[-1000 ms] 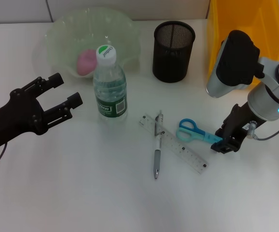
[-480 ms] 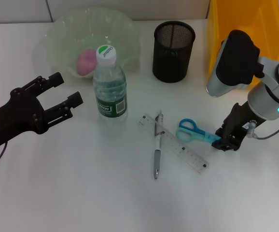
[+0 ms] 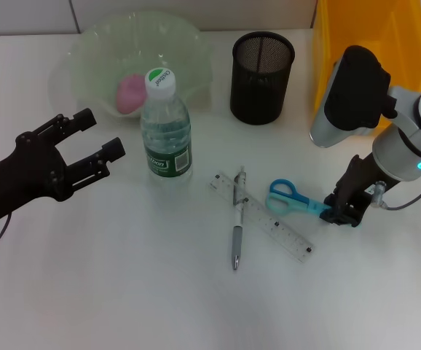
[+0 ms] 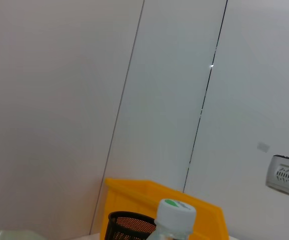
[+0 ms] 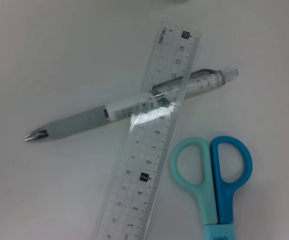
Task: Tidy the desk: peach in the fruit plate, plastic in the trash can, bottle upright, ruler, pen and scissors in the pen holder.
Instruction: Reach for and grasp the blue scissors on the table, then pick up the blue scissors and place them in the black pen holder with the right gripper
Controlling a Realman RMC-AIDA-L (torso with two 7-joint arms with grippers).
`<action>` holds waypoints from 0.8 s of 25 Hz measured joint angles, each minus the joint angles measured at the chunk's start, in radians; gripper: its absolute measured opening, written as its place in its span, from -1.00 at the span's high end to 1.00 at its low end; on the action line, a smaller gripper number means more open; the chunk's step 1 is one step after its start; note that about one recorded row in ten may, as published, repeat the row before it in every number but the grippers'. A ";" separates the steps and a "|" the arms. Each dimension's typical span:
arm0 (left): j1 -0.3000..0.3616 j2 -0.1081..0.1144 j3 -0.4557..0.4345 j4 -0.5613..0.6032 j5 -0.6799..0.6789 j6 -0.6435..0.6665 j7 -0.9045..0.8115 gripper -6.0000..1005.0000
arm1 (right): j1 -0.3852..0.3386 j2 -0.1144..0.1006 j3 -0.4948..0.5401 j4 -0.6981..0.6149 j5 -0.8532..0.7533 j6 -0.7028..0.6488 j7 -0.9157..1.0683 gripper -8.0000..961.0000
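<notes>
Head view: the translucent green fruit plate stands at the far left of the desk and holds the pink peach. The black mesh pen holder stands to its right; nothing can be seen in it. The yellow trash can fills the far right corner, its inside hidden by the right arm. The water bottle stands upright just in front of the plate, white cap on. The left gripper hovers just left of the bottle, its fingers spread and holding nothing. In mid-desk the clear ruler lies slantwise, crossing the pen; the blue scissors lie beside the ruler's right end. The right gripper is down at the blade end of the scissors; whether its fingers grip them cannot be told. The near quarter of the desk lies bare.

Left wrist view: the bottle's cap, the pen holder's rim and the trash can show against a grey panelled wall.

Right wrist view: the ruler lies over the pen, and the scissors' handles lie just beside the ruler.
</notes>
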 joint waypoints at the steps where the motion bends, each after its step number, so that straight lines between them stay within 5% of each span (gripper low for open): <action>1: 0.000 0.000 0.000 0.000 0.000 -0.002 0.000 -0.59 | 0.000 0.000 -0.004 0.000 0.000 0.001 0.000 0.48; 12: -0.001 0.000 0.000 0.000 0.000 -0.007 0.000 -0.59 | -0.041 0.000 0.008 -0.082 0.005 -0.008 0.000 0.57; 20: -0.001 0.000 -0.001 0.000 0.000 -0.002 0.000 -0.59 | -0.110 0.000 0.204 -0.220 0.064 -0.034 -0.031 0.55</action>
